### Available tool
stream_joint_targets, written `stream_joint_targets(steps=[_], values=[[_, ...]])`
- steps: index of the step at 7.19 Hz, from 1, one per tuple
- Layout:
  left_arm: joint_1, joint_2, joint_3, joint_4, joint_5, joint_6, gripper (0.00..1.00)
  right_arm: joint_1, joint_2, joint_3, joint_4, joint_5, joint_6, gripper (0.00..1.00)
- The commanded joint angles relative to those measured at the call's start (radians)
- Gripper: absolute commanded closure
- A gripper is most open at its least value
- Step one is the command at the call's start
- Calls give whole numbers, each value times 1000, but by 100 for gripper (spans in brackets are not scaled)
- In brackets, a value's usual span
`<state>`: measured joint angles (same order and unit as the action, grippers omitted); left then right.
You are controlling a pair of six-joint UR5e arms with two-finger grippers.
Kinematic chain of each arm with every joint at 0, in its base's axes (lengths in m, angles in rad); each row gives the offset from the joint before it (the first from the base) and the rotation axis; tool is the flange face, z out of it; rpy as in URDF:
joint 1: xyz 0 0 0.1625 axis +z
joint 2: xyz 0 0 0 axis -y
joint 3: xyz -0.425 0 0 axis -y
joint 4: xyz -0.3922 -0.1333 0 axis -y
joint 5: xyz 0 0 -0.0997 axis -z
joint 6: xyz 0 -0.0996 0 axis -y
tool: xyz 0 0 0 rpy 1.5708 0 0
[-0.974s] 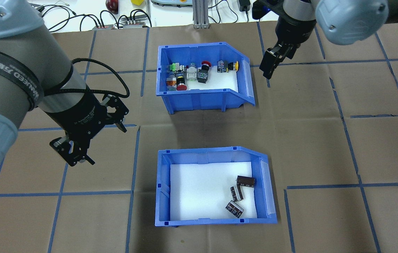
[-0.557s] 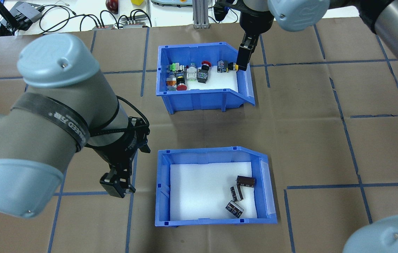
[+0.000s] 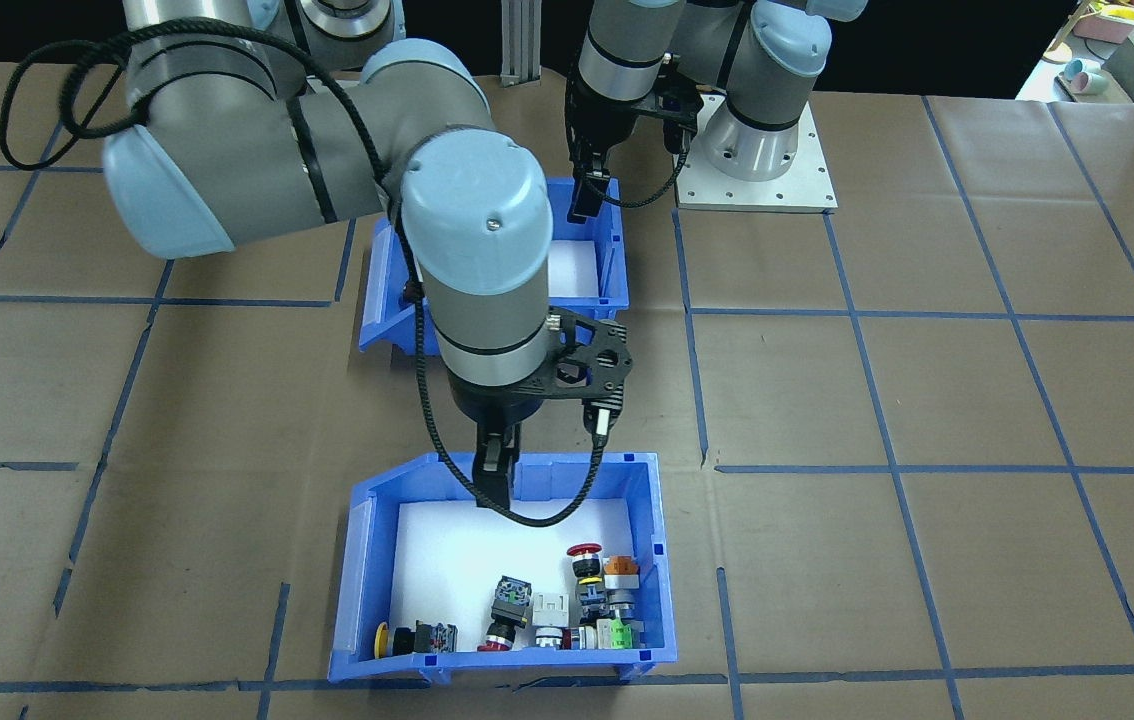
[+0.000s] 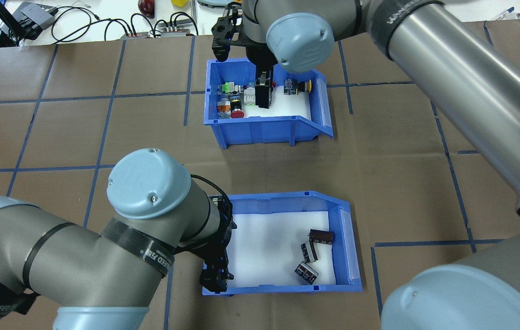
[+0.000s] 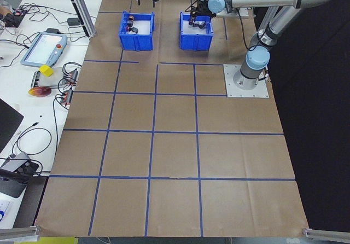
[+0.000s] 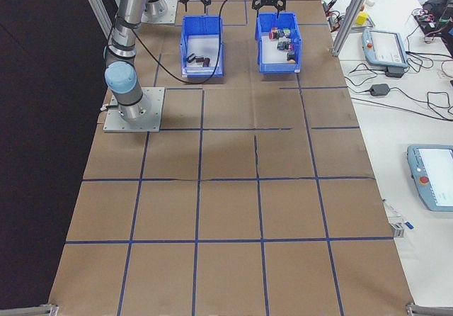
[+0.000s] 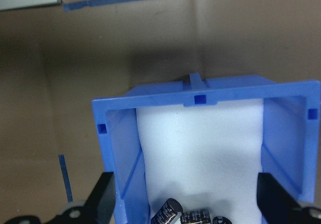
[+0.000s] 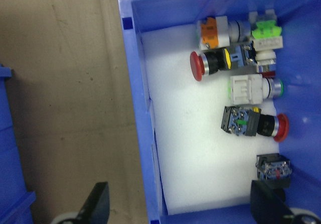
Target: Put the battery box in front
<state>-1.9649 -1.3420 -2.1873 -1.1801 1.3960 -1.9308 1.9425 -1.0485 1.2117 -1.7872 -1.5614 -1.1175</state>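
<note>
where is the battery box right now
In the overhead view the battery box sits nearest the robot, the left pincer at its left wall.

On the bench (image 4: 406, 174), the battery box (image 4: 283, 200) sits nearer the robot, and the switch bin (image 4: 260, 128) lies farther out, well apart and in line with it. Three cells (image 4: 312, 254) lie in the battery box toward its lipped end. The left tool (image 4: 216, 277) straddles the battery box's near end wall. The right tool (image 4: 263, 94) hangs inside the switch bin, over its wall, among the switches (image 4: 237, 98).
</note>
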Motion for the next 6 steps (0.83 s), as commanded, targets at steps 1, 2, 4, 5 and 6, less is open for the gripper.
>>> stream_joint_targets(steps=[1, 2, 4, 5, 6], values=[[-12, 17, -104, 117, -69, -26, 1, 55, 54, 12, -32, -37, -104, 0], [-46, 21, -109, 114, -115, -77, 1, 49, 70, 18, -52, -37, -128, 0], [-71, 6, -109, 135, -107, -77, 1, 46, 123, 78, -241, -42, -116, 0], [-74, 3, -124, 151, -110, -88, 1, 29, 125, 113, -270, -45, -116, 0], [-77, -3, -141, 154, -117, -97, 1, 23, 121, 138, -264, -67, -110, 0]])
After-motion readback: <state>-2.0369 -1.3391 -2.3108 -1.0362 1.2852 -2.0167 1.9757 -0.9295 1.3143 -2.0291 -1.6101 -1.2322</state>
